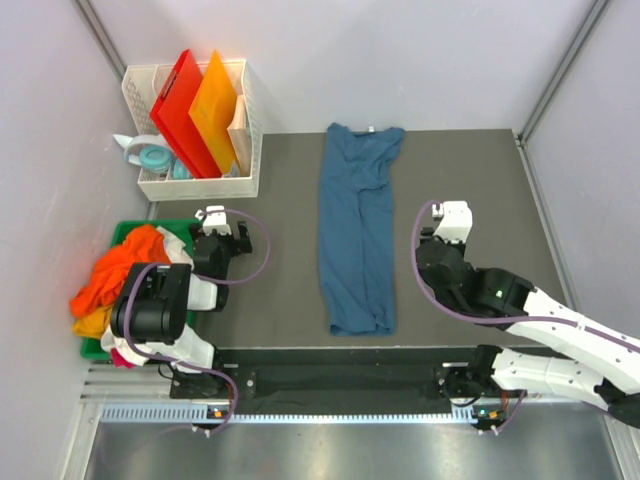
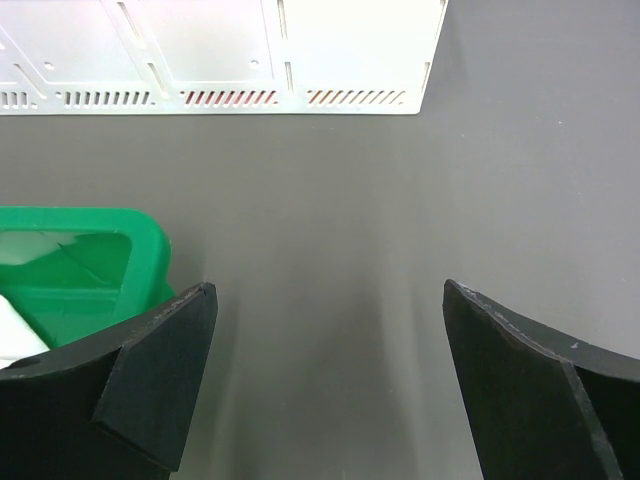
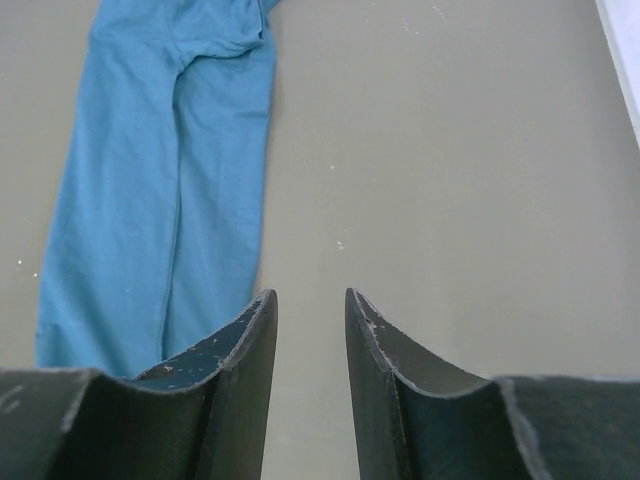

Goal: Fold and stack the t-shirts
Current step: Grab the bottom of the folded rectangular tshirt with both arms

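We are cataloguing a dark grey table enclosed by pale walls.

The left gripper is standing with its jaws spread wide over bare table and is holding nothing. A green bin is sitting just beside its left finger.

The right gripper is hovering with its jaws a little apart and nothing between them, just right of the teal-blue t-shirt. That shirt is lying as a long narrow strip down the table's middle, between both arms.

The orange, yellow and white t-shirts are lying heaped in the green bin.

Beyond the bin, a white basket is holding a red board and an orange board.
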Tool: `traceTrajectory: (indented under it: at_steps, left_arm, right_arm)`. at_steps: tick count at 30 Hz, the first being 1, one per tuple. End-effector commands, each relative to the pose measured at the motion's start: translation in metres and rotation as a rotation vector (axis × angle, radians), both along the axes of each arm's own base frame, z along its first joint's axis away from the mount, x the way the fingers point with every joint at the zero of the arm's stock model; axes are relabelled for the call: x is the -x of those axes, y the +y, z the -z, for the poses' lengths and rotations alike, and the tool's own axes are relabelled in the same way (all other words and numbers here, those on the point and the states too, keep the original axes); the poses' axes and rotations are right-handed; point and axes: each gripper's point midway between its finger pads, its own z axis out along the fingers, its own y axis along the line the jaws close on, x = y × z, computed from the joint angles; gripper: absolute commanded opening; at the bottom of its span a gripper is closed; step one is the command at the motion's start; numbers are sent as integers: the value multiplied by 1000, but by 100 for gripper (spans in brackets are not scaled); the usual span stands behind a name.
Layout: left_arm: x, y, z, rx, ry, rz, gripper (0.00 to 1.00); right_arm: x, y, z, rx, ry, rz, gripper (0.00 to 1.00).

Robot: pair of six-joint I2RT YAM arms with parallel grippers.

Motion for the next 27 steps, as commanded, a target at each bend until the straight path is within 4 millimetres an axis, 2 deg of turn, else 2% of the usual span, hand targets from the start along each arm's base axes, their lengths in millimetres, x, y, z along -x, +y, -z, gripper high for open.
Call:
traceTrajectory:
  at_steps: [1,2,3,4,5,6,7,8,9,10,11,12,13,15,16,17,18,19,20,21,22,23,24,26,27]
  left_arm:
    - [-5,8,-12,3,-47,-45,99]
    - [-4,12,-22,-1,-76,-76,99]
    - [-1,15,-24,-30,-62,-124,99]
    - [-5,9,-36,-54,-68,-176,99]
    - [-8,1,-56,-87,-87,-149,99]
    - [-5,-6,-44,-150,17,-110,99]
    - [-18,-26,-74,-147,-19,-89,99]
    - [-18,-37,-90,-145,-12,-71,99]
    - [-9,-47,-75,-136,111,-62,99]
    - [-16,-76,-104,-71,110,-42,99]
    - [-14,-84,-104,-38,168,-62,99]
    - [-11,-99,-106,66,211,-82,99]
    - [12,-125,-100,39,352,-23,99]
    - [34,-146,-94,-18,392,-41,99]
    - [63,-175,-87,-82,423,25,99]
    - [76,-169,-91,-97,412,-43,99]
    - [85,-173,-89,92,406,-161,99]
    - [99,-165,-81,192,436,-264,99]
    - [132,-131,-62,192,532,-423,99]
    - [142,-140,-50,365,584,-496,99]
    - [153,-148,-30,359,664,-427,99]
    - [142,-181,-35,376,667,-221,97]
    - [156,-201,-28,354,701,-118,94]
    - [169,-202,-9,240,752,-91,98]
    - [173,-200,-2,194,786,-88,95]
  right_arm:
    - [4,-13,-3,31,7,4,34]
    - [4,-14,-1,40,10,8,34]
    - [5,-16,0,47,14,11,34]
    - [5,-16,0,42,13,17,34]
    - [5,-15,0,38,15,16,35]
    - [5,-15,0,29,12,18,35]
    - [5,-14,0,23,14,14,34]
    - [4,-12,0,15,11,11,34]
    - [4,-11,1,14,12,7,35]
    - [4,-11,1,6,13,8,35]
    - [4,-10,1,2,12,10,35]
    - [4,-10,2,-3,11,13,35]
    - [3,-9,3,-12,11,14,35]
    - [3,-7,6,-27,8,12,36]
    - [3,-6,7,-31,8,10,36]
    - [2,-4,8,-36,5,7,36]
    - [2,-4,9,-40,3,11,36]
    - [2,-4,9,-42,2,15,36]
    - [1,-4,8,-47,-1,17,36]
    - [1,-3,7,-55,-3,18,36]
    - [1,-2,5,-60,-7,18,36]
    - [0,-2,4,-61,-9,19,36]
    - [0,-3,3,-64,-11,21,36]
    - [1,-4,5,-59,-8,22,36]
    - [1,-4,5,-64,-8,25,36]
